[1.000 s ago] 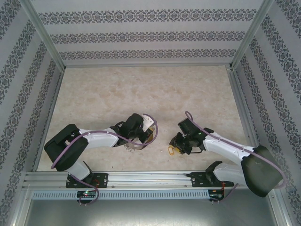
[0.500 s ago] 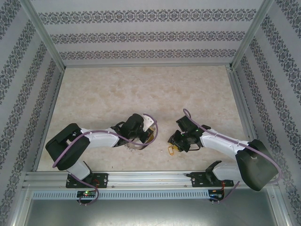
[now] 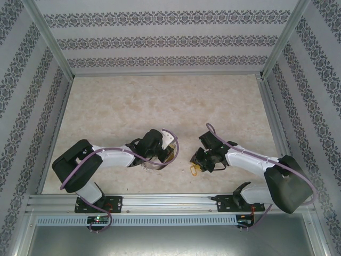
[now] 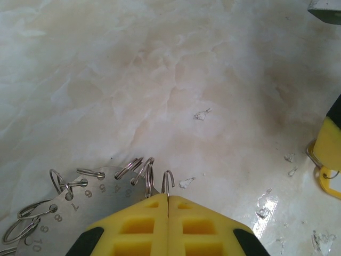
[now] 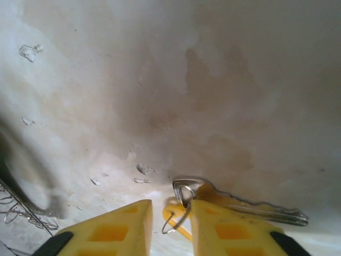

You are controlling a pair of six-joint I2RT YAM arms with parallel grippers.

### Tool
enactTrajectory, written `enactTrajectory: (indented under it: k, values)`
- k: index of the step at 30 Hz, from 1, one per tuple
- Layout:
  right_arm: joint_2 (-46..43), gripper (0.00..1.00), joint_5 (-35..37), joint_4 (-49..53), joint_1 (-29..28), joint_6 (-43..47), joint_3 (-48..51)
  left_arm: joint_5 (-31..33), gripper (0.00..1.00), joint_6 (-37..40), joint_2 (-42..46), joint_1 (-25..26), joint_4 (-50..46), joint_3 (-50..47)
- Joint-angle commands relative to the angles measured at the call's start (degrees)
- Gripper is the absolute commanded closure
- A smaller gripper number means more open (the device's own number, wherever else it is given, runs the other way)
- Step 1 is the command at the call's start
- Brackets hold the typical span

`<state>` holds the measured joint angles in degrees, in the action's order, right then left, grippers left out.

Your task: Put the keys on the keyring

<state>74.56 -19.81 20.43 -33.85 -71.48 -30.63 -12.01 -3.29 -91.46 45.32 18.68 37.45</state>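
The keyring (image 4: 80,198) is a flat grey metal disc with numbered holes and small wire rings along its rim. It lies at the near middle of the table (image 3: 153,166). My left gripper (image 4: 168,197) is shut on the keyring's rim, and one small wire loop sticks out past its tips. The key (image 5: 256,209) is silvery, with a small split ring and a yellow tag (image 5: 171,209), and lies flat on the table (image 3: 194,169). My right gripper (image 5: 170,205) is open and low over the key's head, with the split ring and tag in the gap. Its right finger (image 5: 213,213) touches the key head.
The marble-look tabletop (image 3: 160,106) has small pale chips near both grippers. Patterned walls and an aluminium frame (image 3: 154,200) enclose it. The two grippers face each other about a hand's width apart, and the right finger (image 4: 330,136) shows at the left wrist view's edge.
My right gripper has shifted slightly left over the key and its jaws have narrowed around the key's ring. The left arm and the keyring have not moved.
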Motion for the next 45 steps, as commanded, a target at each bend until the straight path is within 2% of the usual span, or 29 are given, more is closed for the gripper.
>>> enactTrajectory:
  k: [1, 7, 14, 25, 36, 45]
  values:
    - [0.9, 0.77, -0.7, -0.3, 0.5, 0.8, -0.1, -0.9, 1.0, -0.7, -0.3, 0.4, 2.2, -0.5]
    - [0.9, 0.85, -1.1, -0.4, 0.5, 1.0, 0.1, -1.0, 1.0, -0.7, -0.3, 0.4, 2.3, -0.5]
    - [0.1, 1.0, -1.6, 0.0, 1.1, 1.8, 0.6, -1.0, 1.0, -0.5, -0.4, 0.4, 1.5, 0.0]
    - [-6.7, 1.0, -0.9, -1.1, 5.4, 8.2, 0.4, -1.4, 1.0, -0.2, 1.6, 0.4, -0.6, 1.2]
    - [-11.0, 1.0, 2.0, -16.1, 7.0, 24.3, 0.8, -3.1, 1.0, 1.6, 7.0, 0.4, -3.2, 0.8]
    - [-10.5, 1.0, -5.3, -31.0, 7.9, 36.2, 5.3, -4.0, 1.0, 2.3, 8.6, 0.4, -5.8, 2.8]
